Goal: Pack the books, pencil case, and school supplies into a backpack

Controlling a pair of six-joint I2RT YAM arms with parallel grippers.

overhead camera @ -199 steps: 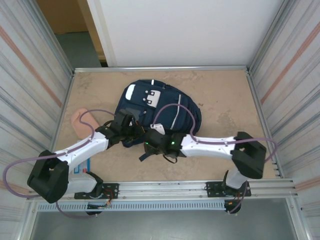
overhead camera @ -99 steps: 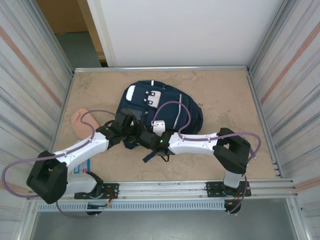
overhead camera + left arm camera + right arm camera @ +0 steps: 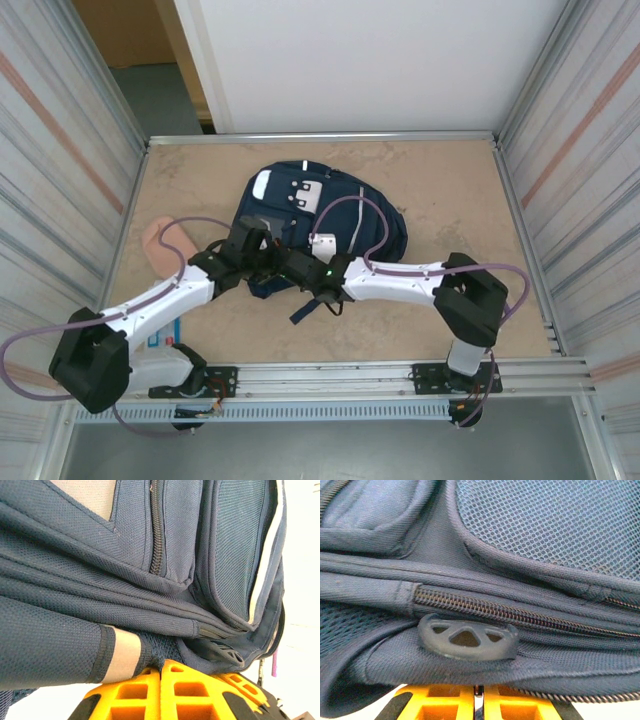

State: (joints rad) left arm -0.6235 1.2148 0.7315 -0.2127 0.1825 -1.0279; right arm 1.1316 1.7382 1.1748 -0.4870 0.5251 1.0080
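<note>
From above, the backpack lies zipped, and the pink lump sits well to its left. Left wrist view: the left gripper has its jaws pressed together, pinching a fold of the backpack. Right wrist view: the right gripper has its jaws pressed together just under the backpack's zipper pull. The step seems to be opening – next, that pull must be caught and drawn along.

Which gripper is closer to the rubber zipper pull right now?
Right. The right gripper is shut just below the zipper pull; the left gripper is off to its side, along the backpack's edge.
</note>
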